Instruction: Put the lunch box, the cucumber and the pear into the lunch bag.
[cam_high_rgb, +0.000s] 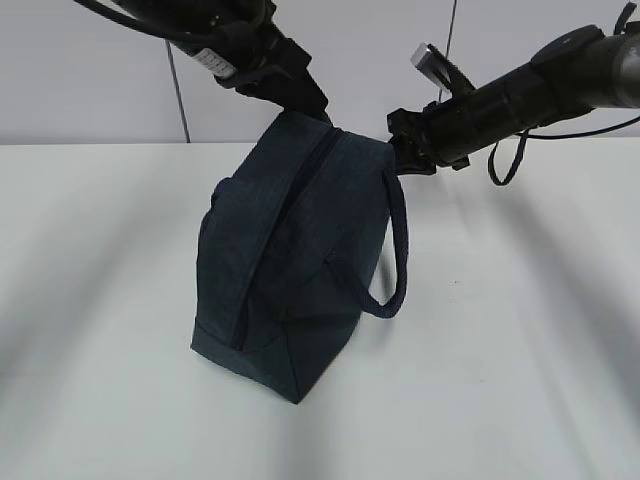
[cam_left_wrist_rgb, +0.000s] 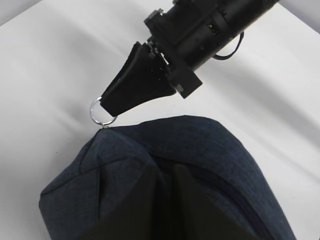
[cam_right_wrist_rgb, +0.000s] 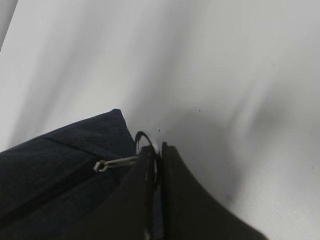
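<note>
Zipper stage: right gripper (cam_left_wrist_rgb: 107, 102) pinches the silver ring pull (cam_left_wrist_rgb: 101, 113), left gripper (cam_left_wrist_rgb: 167, 182) pinches another silver ring at the lunch bag's top corner above the table (cam_high_rgb: 520, 350) (zip looks closed), next a steady pull along the zipper.

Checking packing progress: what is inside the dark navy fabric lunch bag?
Nothing inside shows: the dark navy fabric lunch bag looks zipped shut, so its fabric hides any contents.
</note>
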